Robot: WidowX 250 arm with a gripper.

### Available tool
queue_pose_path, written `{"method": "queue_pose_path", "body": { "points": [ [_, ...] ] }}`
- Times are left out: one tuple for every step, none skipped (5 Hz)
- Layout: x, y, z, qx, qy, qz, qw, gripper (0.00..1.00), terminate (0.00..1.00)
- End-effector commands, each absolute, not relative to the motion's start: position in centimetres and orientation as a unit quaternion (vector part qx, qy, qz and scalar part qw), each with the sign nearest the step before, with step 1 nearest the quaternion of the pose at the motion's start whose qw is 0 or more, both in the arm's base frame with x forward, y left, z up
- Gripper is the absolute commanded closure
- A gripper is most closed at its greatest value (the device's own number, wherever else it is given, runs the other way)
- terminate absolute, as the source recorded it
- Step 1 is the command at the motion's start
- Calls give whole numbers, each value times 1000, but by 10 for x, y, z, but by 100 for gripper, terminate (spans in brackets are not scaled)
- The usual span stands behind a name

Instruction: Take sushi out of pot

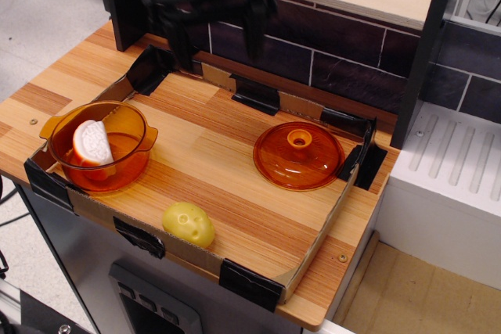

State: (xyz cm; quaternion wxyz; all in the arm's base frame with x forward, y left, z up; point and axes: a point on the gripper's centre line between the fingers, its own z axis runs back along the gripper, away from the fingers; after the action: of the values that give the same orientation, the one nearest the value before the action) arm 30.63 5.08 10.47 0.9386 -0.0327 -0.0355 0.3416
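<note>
The sushi [91, 142], white with an orange-red edge, leans inside the translucent orange pot [125, 163] at the left of the wooden tray area. My black gripper [216, 43] hangs open and empty high above the back of the table, well behind and to the right of the pot. Its two fingers [179, 41] point down and stand wide apart. The image of the gripper is blurred.
An orange domed lid with a knob [298, 155] lies at the right. A yellow dimpled lump [189, 224] sits near the front edge. A low cardboard border with black tape corners [250, 282] rings the work area. A dark brick wall [344, 56] stands behind.
</note>
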Motion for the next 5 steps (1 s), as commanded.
{"method": "queue_pose_path", "body": {
  "points": [
    [282,86,141,-12,-86,373,924,0,0],
    [265,103,141,7,-84,363,928,0,0],
    [250,120,135,23,-93,358,929,0,0],
    [241,136,120,17,-87,349,933,0,0],
    [239,147,103,14,-66,348,935,0,0]
  ]
}}
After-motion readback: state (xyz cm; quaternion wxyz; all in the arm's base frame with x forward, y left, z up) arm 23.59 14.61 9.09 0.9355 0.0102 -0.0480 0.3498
